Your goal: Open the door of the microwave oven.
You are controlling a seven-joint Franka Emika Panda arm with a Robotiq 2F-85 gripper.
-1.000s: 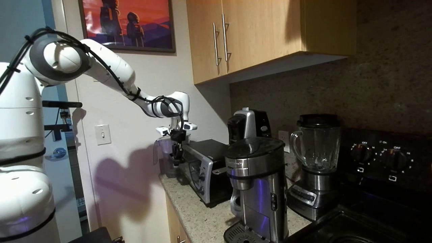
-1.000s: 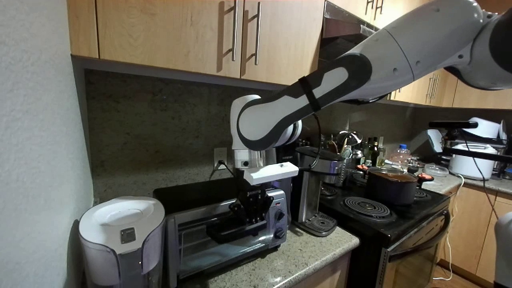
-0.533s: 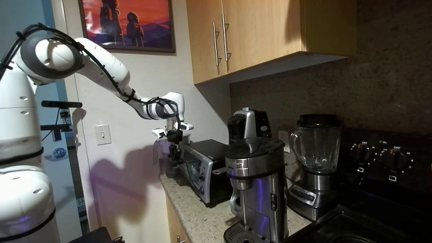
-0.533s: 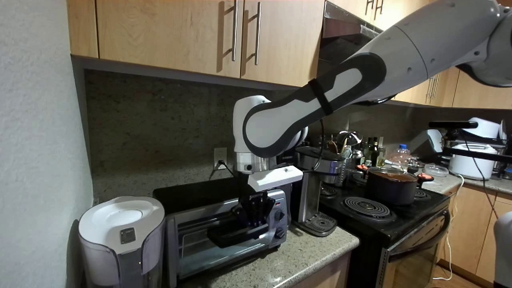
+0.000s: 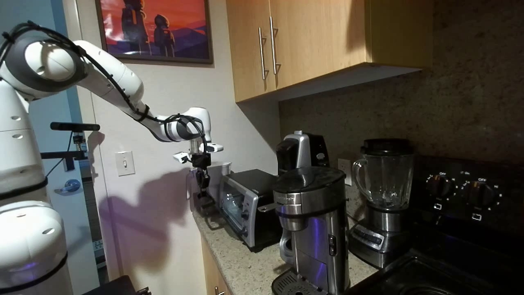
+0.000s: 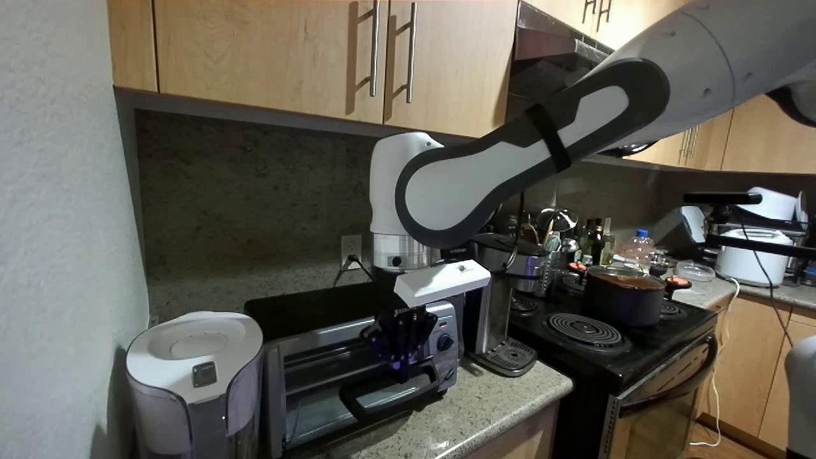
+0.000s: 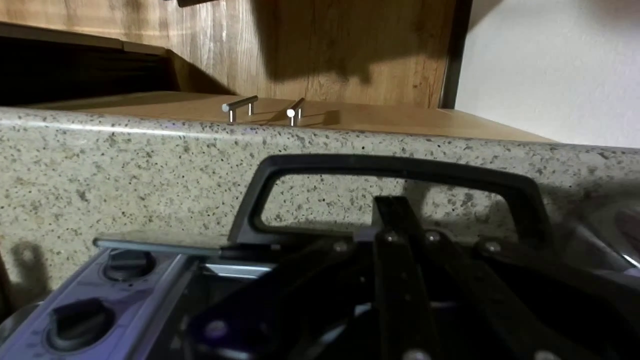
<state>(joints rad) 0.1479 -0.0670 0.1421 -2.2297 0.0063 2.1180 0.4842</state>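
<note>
In both exterior views we find the tabletop carrying the toaster oven, which faces the edge near a steel coffee maker, presumably so its door has room to drop. That door seems to lean partly open, though how far we cannot tell. Its black loop handle juts out above the tabletop. Our fingers, pressed together with nothing visible between them, appear to reach into the loop, placed there, we judge, to hook and pull rather than pinch.
</note>
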